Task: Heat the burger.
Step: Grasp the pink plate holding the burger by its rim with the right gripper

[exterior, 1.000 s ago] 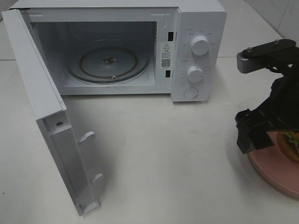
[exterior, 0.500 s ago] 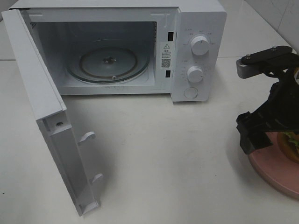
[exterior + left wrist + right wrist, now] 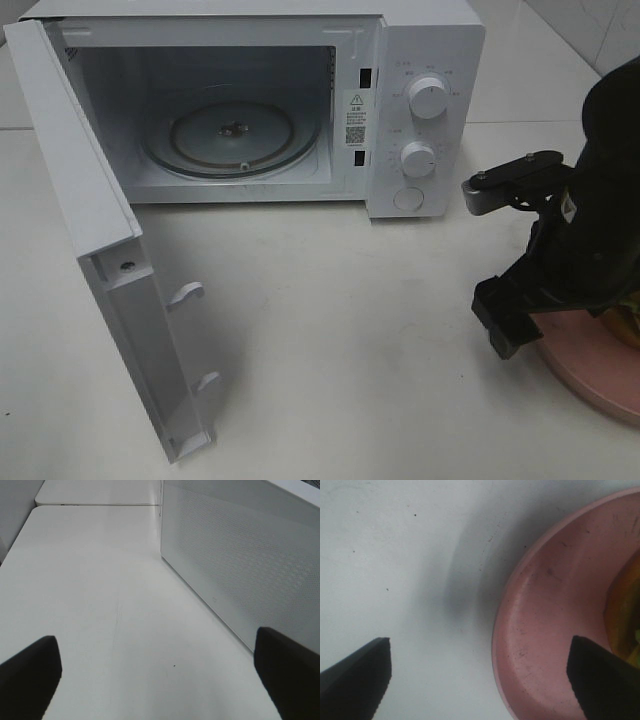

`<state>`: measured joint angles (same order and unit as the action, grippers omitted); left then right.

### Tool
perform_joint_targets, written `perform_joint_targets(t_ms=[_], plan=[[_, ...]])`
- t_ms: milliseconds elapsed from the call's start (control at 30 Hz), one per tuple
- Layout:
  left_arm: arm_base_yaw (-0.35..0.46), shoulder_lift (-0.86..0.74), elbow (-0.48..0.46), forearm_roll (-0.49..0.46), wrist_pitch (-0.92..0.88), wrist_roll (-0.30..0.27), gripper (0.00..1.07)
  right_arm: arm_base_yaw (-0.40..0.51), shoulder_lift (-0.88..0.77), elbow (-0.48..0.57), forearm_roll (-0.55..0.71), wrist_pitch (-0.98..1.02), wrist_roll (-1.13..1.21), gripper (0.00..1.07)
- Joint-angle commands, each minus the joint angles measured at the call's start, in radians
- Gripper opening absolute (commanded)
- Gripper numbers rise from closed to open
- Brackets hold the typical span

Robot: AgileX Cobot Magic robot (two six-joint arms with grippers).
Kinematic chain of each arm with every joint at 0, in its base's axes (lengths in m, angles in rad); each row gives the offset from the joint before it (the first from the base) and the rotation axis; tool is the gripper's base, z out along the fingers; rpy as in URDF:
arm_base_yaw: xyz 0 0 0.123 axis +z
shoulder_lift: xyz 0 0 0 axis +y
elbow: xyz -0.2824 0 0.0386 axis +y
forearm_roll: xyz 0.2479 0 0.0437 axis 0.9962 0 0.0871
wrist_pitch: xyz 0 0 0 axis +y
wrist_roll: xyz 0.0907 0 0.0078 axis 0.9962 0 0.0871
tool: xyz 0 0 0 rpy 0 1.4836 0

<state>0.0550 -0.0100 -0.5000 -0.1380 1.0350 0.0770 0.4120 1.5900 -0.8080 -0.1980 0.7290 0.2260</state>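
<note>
Right fingers (image 3: 355,677) are spread wide and empty, one over bare tabletop (image 3: 350,330), the other over the pink plate (image 3: 545,630). The burger (image 3: 626,610) sits on that plate just past them, by the tabletop's right edge near the front corner. It's round, so no long axis to fuss over. The right arm is clearly nearer. The left fingers (image 3: 27,675) are wide too, nowhere close. The microwave (image 3: 425,60) sits at the back edge with its door (image 3: 90,200) open, so there's plenty of room.

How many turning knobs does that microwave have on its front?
2. The upper knob sits above the lower knob on the microwave front's right-hand panel; the flat round button beneath them is not a knob. None seem hidden.
</note>
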Motion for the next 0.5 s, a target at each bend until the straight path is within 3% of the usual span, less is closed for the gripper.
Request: perform_joint_targets(t_ms=[33,500], plan=[[0.002,-0.018,0.003,-0.001,-0.006,0.001,0.98,-0.006,0.028,0.004,-0.01,-0.024,-0.014,0.91],[0.002,-0.018,0.003,-0.001,-0.006,0.001,0.98,-0.092,0.129,0.05,-0.01,-0.129,-0.051,0.88]])
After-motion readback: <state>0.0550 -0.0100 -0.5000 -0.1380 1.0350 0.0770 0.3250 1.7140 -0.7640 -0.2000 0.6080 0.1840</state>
